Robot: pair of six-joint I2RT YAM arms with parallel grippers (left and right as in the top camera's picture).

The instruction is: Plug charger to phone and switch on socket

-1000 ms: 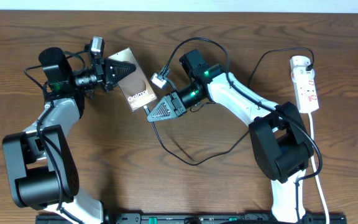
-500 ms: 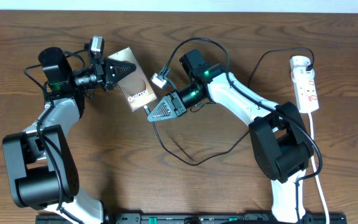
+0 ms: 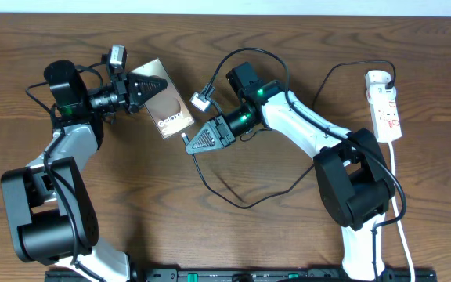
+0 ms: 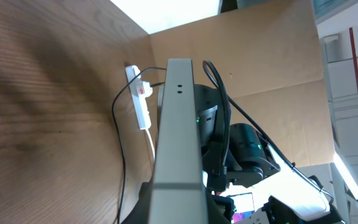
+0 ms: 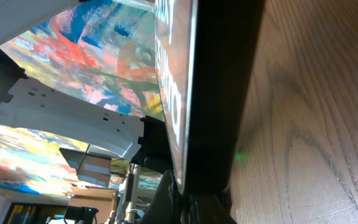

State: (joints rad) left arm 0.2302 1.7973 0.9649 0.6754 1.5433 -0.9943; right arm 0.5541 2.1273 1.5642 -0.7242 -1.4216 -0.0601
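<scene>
Jaws of left gripper (image 3: 154,84): clamped on phone (image 3: 171,115) at its 11 o'clock end, arm reaching toward 3 o'clock. Right gripper (image 3: 191,141): pinched shut on charger (image 3: 243,205) near its plug, just beside phone's lettered end. Socket (image 3: 386,106): 3 o'clock table edge.

The wooden table (image 3: 171,227) bears the white socket (image 3: 385,106) and the looped black charger (image 3: 247,206).
</scene>
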